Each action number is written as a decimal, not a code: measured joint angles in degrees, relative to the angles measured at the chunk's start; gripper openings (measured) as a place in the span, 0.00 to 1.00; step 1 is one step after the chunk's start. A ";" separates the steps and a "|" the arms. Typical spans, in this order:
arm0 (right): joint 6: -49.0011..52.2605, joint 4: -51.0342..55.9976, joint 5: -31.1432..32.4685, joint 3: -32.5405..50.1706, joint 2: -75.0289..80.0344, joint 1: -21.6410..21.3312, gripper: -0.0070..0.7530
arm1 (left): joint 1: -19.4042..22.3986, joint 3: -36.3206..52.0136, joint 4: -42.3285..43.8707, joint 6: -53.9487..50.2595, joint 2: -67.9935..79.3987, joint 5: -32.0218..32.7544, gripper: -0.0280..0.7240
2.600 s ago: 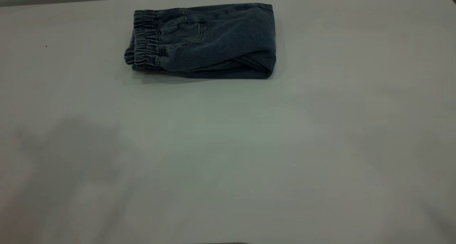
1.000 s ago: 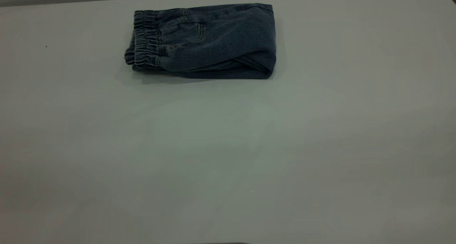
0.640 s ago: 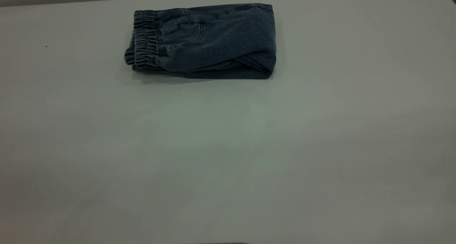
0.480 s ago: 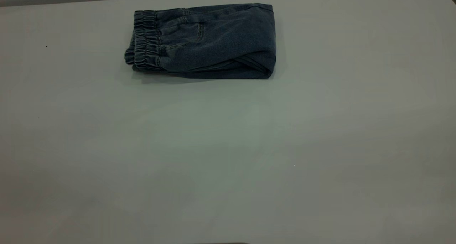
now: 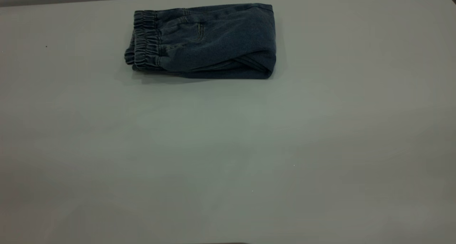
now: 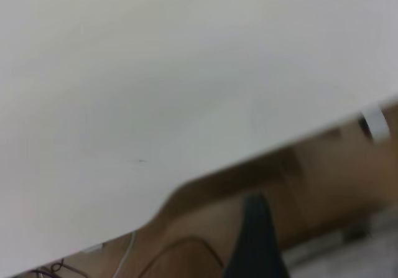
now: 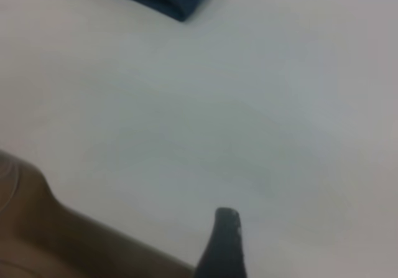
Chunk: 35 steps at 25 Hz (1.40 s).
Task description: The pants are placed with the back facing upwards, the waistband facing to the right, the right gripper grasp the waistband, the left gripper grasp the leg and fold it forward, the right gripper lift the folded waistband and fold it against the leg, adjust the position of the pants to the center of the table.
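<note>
Shows pants (image 5: 206,41) folded into a compact denim bundle, lying flat on the table (image 5: 228,148) near its far edge and a little left of the middle in the exterior view. Puts the gathered waistband (image 5: 144,41) at that view's left end of the bundle and a rounded fold at the right end, with the layers stacked along the near side. Reveals a curved pocket seam on the top layer. Catches only a dark part of the left gripper (image 6: 255,244) in the left wrist view, by the table's edge, with a brown surface (image 6: 323,191) and thin cables (image 6: 180,253) beyond; cannot tell whether spread or pressed together. Catches likewise only a dark tip of the right gripper (image 7: 224,240) in the right wrist view, over bare table near an edge and well apart from a corner of the pants; cannot tell its state either.
</note>
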 joint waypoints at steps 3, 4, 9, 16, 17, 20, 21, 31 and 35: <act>0.00 0.27 0.00 0.00 -0.13 -4.40 0.76 | 9.17 0.00 0.05 0.00 -5.09 0.17 0.71; 0.00 0.33 0.00 0.00 -0.38 -6.00 0.76 | 10.85 0.00 0.05 0.00 -6.81 0.24 0.71; 0.00 0.41 0.00 0.00 -3.29 -11.30 0.76 | 13.52 0.00 0.05 0.00 -13.56 0.56 0.71; 0.00 0.45 0.06 0.00 -3.96 -13.07 0.76 | 13.58 0.00 0.00 0.00 -15.96 0.79 0.71; 0.00 0.45 0.06 0.00 -3.96 -13.07 0.76 | 13.58 0.00 0.00 0.00 -16.00 0.79 0.71; 0.00 0.45 0.06 0.00 -3.96 -13.07 0.76 | 13.58 0.00 0.00 0.00 -16.02 0.81 0.71; 0.00 0.45 0.06 0.00 -3.96 -13.07 0.76 | 13.58 0.00 0.00 0.00 -16.02 0.81 0.71; 0.73 -0.91 0.01 0.00 -3.96 -13.07 0.76 | 13.58 0.00 -0.10 0.00 -16.02 0.98 0.71; 4.96 -3.73 -0.17 0.00 -3.96 -13.07 0.76 | 13.58 0.00 -0.10 0.00 -16.02 0.98 0.71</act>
